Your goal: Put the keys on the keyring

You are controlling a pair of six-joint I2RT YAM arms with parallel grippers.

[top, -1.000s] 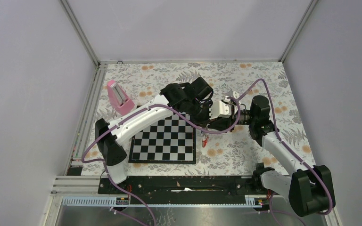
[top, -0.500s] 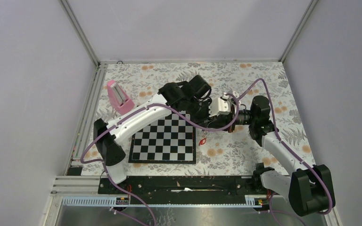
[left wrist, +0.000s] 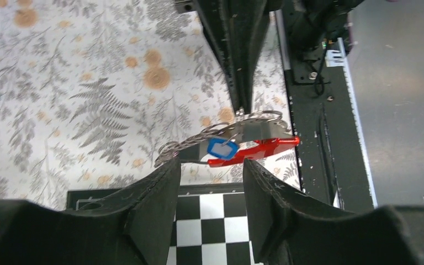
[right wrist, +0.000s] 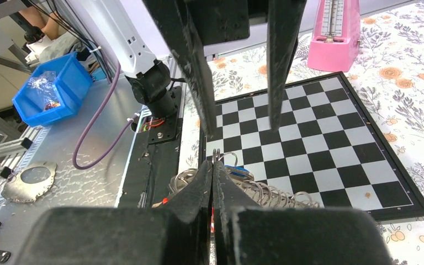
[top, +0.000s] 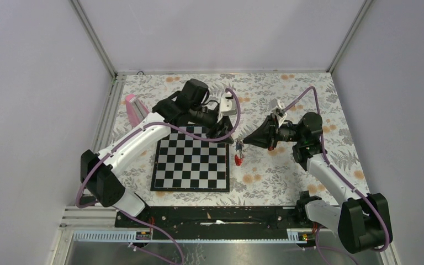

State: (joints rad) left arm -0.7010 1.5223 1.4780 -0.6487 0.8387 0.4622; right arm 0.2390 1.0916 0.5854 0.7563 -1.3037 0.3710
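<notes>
White arm links (top: 143, 138), black joints (top: 359, 223), purple cables (right wrist: 95, 122), black fingers (left wrist: 154, 210)

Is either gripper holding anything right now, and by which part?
The right gripper pinches the keyring by its thin ring; the left gripper is open and empty.

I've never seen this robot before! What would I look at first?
Probably the right gripper, shut on the keyring beside the chessboard's right edge. It's a shiny bunch with a blue tag and a red piece. The left gripper faces it, open, and a pink block stands far left.
</notes>
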